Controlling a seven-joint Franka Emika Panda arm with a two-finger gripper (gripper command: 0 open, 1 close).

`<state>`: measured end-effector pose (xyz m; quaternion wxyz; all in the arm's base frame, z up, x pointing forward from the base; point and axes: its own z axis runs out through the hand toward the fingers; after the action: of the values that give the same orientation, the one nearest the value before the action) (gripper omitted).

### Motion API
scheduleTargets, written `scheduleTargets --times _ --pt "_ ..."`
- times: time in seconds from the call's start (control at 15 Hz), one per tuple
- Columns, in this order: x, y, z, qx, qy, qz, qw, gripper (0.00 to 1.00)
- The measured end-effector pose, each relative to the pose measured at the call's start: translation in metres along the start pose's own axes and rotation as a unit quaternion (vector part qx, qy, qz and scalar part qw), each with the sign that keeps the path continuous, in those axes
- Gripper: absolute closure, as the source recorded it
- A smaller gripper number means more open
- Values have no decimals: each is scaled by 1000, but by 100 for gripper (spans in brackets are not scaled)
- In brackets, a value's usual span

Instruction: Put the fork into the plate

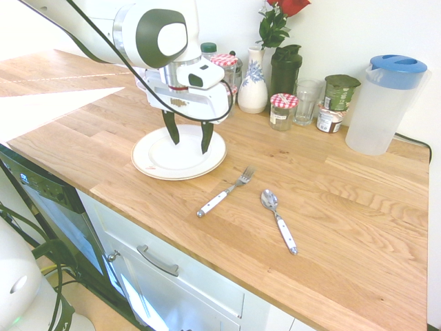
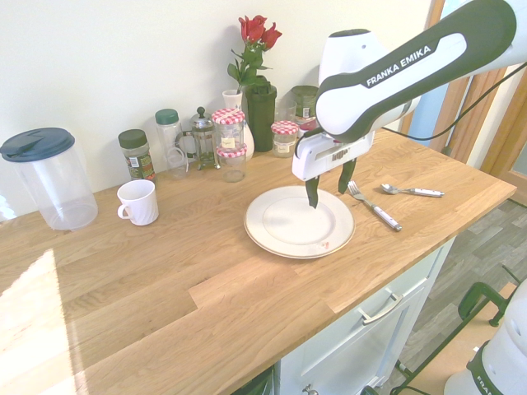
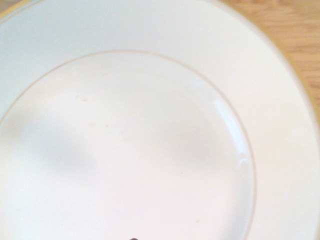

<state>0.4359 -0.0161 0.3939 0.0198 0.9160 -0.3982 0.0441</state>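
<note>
Fork (image 1: 226, 192) lies on the worktop near the front edge, just off the plate (image 1: 148, 165), handle toward the edge, tines angled back. Behind it, over the plate's far side, gripper (image 1: 188, 143) hangs empty, jaws wide apart, pointing down.

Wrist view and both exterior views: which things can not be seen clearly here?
- Fork: absent from the wrist view, which the plate fills.
- Plate's far rim: hidden by the open hand in the first exterior view.
- Small red mark on the plate: too small to identify.
- Jar labels: too small to read.
</note>
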Motion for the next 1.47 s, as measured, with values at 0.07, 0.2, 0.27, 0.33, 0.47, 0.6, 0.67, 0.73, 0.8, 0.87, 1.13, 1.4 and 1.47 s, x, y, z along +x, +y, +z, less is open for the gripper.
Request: scheduleTargets --times 0.07,0.2,0.27,0.33,0.47,0.6,0.67,0.73,0.8,0.87,1.13,1.4,1.47 --pt "7 5 -3 -2 2 3 1000 0" --pt "23 22 -9 -9 2 11 1000 0" --pt "30 32 -11 -13 2 15 1000 0" --pt "38 45 -15 -16 2 20 1000 0" --pt "47 67 -23 -22 0 23 999 0" --pt "46 85 -23 -36 -20 24 999 0" --pt "44 92 -20 -42 -30 25 998 0" --pt "41 98 -17 -46 -37 28 998 0" --pt "38 105 -13 -50 -42 29 997 0" --pt "36 112 -9 -54 -45 32 997 0" --pt "32 130 3 -62 -53 40 996 0" --pt "23 141 21 -69 -66 45 994 100" --pt "24 144 22 -66 -64 49 995 100"
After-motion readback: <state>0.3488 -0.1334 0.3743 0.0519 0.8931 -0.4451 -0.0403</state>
